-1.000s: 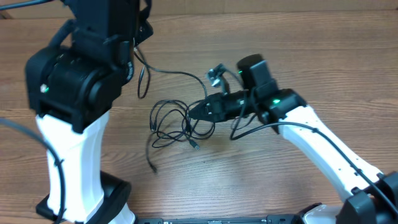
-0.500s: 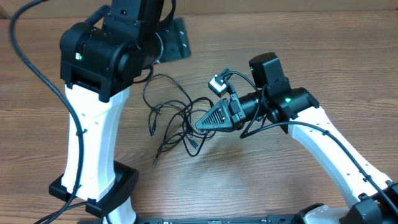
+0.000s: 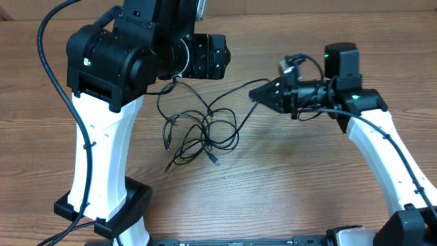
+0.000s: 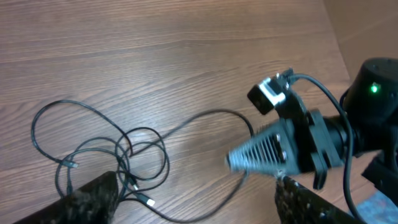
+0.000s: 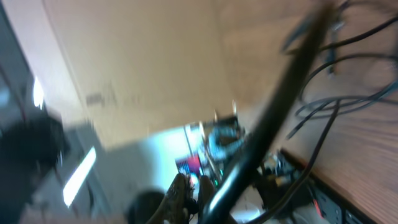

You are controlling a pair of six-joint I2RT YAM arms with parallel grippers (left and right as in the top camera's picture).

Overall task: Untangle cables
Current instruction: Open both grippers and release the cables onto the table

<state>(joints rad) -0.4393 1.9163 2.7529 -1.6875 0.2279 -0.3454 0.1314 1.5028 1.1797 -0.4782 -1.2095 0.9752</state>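
A tangle of thin black cables [image 3: 201, 130] lies on the wooden table [image 3: 287, 198]; the left wrist view shows its loops [image 4: 118, 152] too. My right gripper [image 3: 258, 94] is shut on one cable strand, which runs in a slack loop from its tip back to the tangle. From the left wrist its ribbed fingers [image 4: 261, 152] are visible. The right wrist view is blurred, with the right gripper [image 5: 193, 177] closed on something dark. My left gripper [image 4: 199, 211] hangs open above the tangle with nothing between its fingers; from overhead it sits at the end of the black arm [image 3: 215, 58].
A loose plug end [image 3: 217, 162] lies at the front of the tangle. The left arm's white column and black base [image 3: 102, 205] stand at the front left. The held cable [image 5: 267, 124] strand crosses the right wrist view.
My right gripper has moved right and back, drawing one strand out of the tangle. My left gripper has opened and swung right.
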